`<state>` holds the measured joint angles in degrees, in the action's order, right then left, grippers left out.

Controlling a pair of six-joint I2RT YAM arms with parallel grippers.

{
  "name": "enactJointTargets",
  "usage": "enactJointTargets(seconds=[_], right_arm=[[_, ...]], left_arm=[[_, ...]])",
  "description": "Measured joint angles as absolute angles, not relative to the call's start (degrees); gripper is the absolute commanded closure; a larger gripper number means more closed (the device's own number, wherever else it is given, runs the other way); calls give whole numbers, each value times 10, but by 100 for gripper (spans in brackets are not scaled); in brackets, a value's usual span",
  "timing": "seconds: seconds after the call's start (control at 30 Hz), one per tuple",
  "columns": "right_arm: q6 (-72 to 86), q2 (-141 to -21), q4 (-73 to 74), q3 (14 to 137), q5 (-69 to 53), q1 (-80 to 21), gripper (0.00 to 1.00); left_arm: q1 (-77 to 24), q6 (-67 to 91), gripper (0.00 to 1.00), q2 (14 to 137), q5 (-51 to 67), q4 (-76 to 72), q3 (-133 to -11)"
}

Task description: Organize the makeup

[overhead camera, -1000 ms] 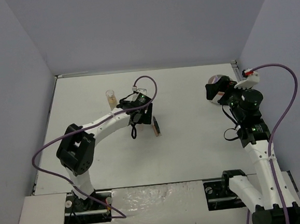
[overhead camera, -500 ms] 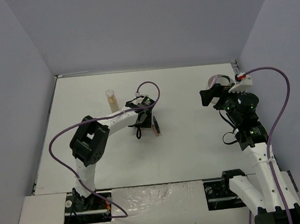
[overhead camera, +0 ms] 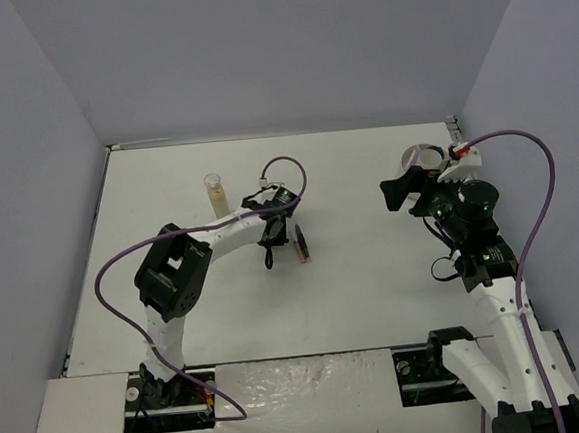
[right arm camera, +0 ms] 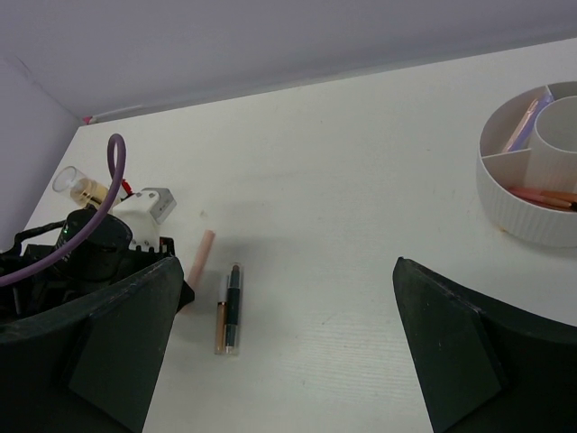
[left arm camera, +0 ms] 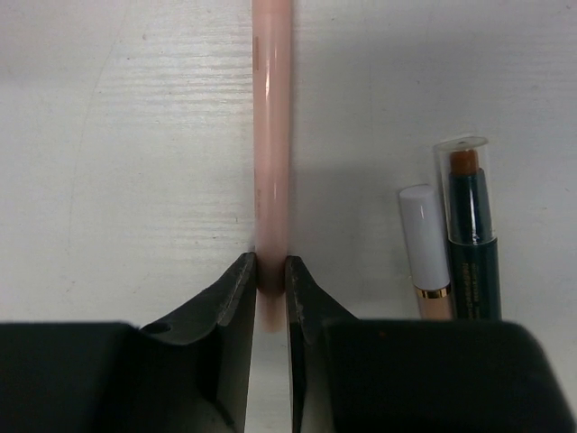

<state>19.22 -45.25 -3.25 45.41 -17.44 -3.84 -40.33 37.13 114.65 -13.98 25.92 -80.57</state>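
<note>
1 pink stick (left arm camera: 271, 135) in left gripper (left arm camera: 270, 267), 2 sticks (left arm camera: 472, 236) alongside

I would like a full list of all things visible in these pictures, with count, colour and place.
pink stick: one, pale pink, on the table centre
white-capped stick: one, beige body, beside the pink stick
dark green stick: one, clear cap, beside the white-capped stick
bottle: one, clear, beige liquid, far left
bowl: one, white, divided, far right
lilac stick: one, in the bowl
pink-red sticks: count unclear, in the bowl
table: one, white
left fingers: black, shut on the pink stick
right fingers: black, open, empty
</note>
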Motion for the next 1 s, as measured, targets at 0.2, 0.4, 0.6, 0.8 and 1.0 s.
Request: enactJointTargets(seconds=[0.2,0.4,0.6,0.8,1.0], right_arm=[[193,-461,-26,456,-216,-38,0],[201,-511,-22,482,-299,-40,0],[216,-581,-24,532,-385,-69,5],[232,-637,-43,577,-403,-131,10],[256,-673,-78,587,-405,-178,18]], left_arm=[[-400,362,100,1107,-127,230,-753],[-408,303,100,1003,-81,166,-661],[-460,218,100,856,-22,47,-635],[-497,172,100,823,30,-34,-635],[-515,148,100,823,57,-50,-639]])
